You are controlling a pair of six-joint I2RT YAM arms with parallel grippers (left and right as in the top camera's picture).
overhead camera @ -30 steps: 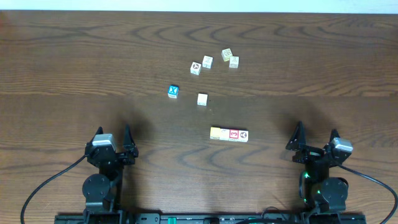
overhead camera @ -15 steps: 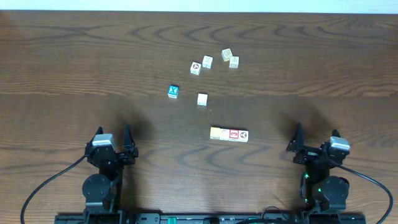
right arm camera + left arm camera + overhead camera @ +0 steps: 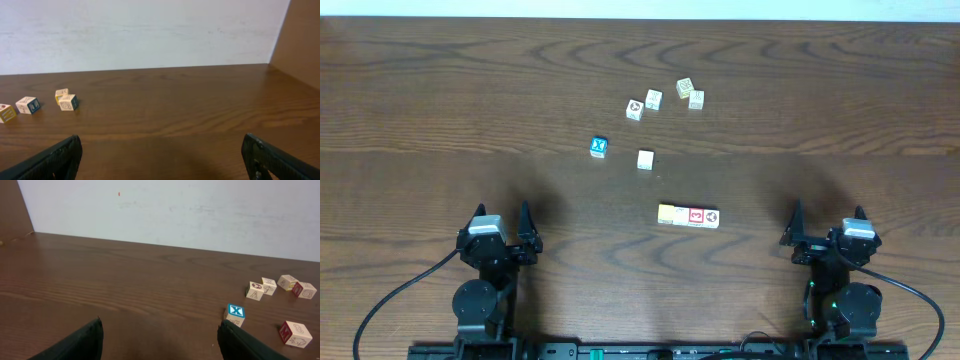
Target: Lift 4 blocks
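Note:
The four blocks lie touching in a short row (image 3: pixel 688 215) at centre right of the table: a yellowish one (image 3: pixel 667 213) at the left end, a red-marked one (image 3: pixel 696 216), and a dark-marked one (image 3: pixel 711 217) at the right end. Neither wrist view shows this row. My left gripper (image 3: pixel 502 214) (image 3: pixel 160 332) stands open near the front edge, well left of the row, with nothing between its fingers. My right gripper (image 3: pixel 828 212) (image 3: pixel 161 150) stands open at the front right, a good way right of the row, also with nothing in it.
A blue-and-white cube (image 3: pixel 599 147) (image 3: pixel 235 311) lies left of centre, with a lone cream cube (image 3: pixel 645 159) (image 3: pixel 295 334) beside it. Several more cubes cluster farther back (image 3: pixel 665 97) (image 3: pixel 280 286) (image 3: pixel 67 102). A pale wall (image 3: pixel 200 210) stands behind the table's far edge.
The right gripper has turned. The left arm and all the cubes have stayed put.

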